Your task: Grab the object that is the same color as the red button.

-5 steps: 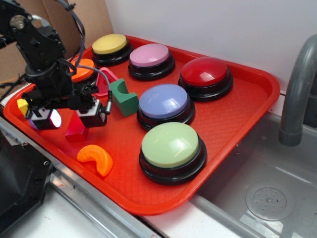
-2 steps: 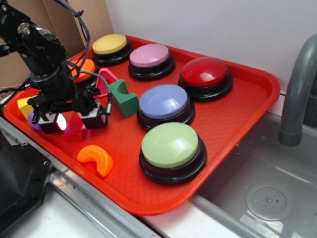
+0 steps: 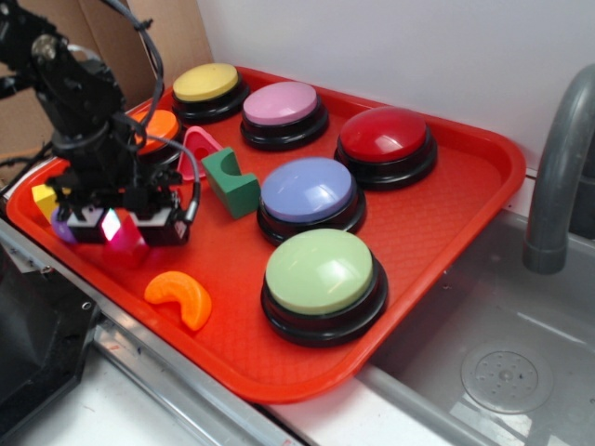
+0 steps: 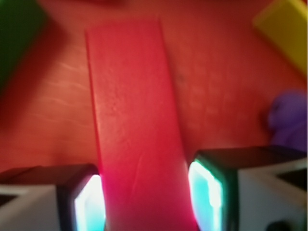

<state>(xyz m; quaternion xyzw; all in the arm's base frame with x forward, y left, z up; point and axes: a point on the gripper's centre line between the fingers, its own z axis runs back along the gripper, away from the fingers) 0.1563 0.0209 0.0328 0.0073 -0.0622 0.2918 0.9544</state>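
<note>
I'm low over the near-left corner of the red tray (image 3: 437, 232), and the red bar block (image 4: 137, 130) lies flat right between my fingers, long axis running straight away from me, across my closing line. My gripper (image 4: 144, 197) straddles it, the lit pads (image 4: 90, 202) hugging both long sides. Whether they're pressing or just brushing, I can't tell. The red button (image 3: 386, 135) sits far across at the back-right edge. Squeeze next, I reckon, then lift.
</note>
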